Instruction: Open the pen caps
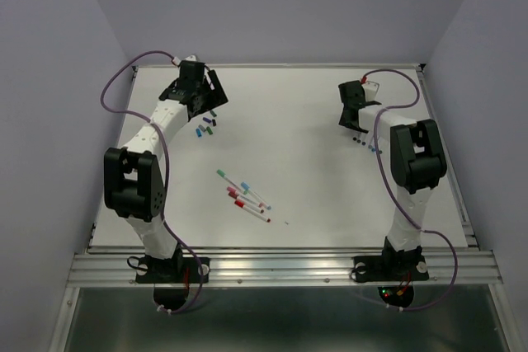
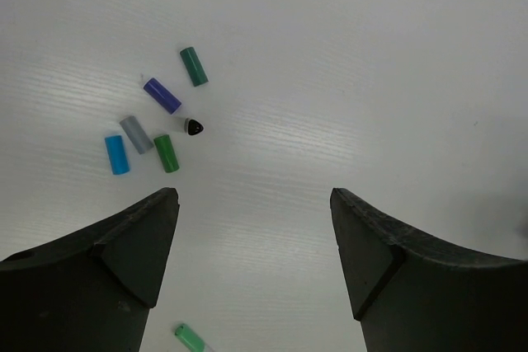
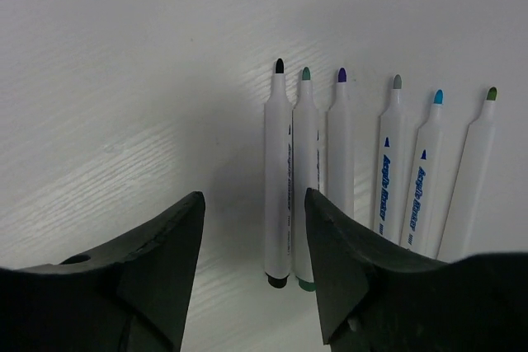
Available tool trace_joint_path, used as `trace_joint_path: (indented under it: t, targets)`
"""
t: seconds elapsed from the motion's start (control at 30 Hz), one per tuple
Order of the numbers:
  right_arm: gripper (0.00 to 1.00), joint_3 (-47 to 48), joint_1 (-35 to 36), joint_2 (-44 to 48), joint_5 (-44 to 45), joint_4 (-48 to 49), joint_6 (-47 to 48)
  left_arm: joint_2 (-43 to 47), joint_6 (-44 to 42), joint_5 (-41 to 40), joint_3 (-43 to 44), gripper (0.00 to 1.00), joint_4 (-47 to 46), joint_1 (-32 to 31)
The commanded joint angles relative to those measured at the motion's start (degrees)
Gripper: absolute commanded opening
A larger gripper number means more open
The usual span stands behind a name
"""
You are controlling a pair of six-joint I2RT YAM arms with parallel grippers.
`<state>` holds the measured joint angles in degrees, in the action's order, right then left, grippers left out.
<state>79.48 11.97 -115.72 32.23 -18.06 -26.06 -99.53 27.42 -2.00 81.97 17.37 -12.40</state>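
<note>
Pen caps [image 2: 136, 133] are lying loose just ahead of the left pincer [image 2: 254, 204]. That pincer is hanging over the white table [image 1: 289, 121] with its two fingers spread wide and nothing between them. The little bunch is showing blue, grey, green, purple and teal caps, plus a tiny black one that is standing on its end. One more green cap [image 2: 191, 337] is sitting closer in, near one finger, still on its pen.

The right pincer [image 3: 253, 199] is hanging open too, with a narrower gap, and it is holding nothing. Six bare pens [image 3: 388, 171] are lying side by side just past one of its fingers. Their tips are all pointing away, and no caps are on them.

Further out, in the middle of the table, a small bunch of capped pens [image 1: 246, 195] is waiting. I think these are the ones left to do. They are lying closer to the arm bases than both pincers are, between the two arms. Their long sides are running slantwise, from far-left to near-right. The left pincer is looking a little nearer to them. So I am guessing it would be the one reaching back toward the middle, turning to cross a pen's long side.
</note>
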Motion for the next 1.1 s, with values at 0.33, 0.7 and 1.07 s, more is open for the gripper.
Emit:
trace_joint_path:
  t: [0.33,0.7,1.07]
  targets:
    - [1.0,-7.7,-0.5,15.3,-17.9,6.9,9.3,5.4,-1.0,0.7,-2.0,0.91,-2.3,-0.3]
    - [1.0,-18.1,20.1,25.7,-33.3,10.3,17.0,8.9,-0.5,0.0,-6.5,0.98,-2.5,-0.3]
    - [1.0,-13.4,37.6,16.6,-35.5,8.9,19.2,14.6,1.7,-0.6,-16.3,0.98,-3.7,-0.3]
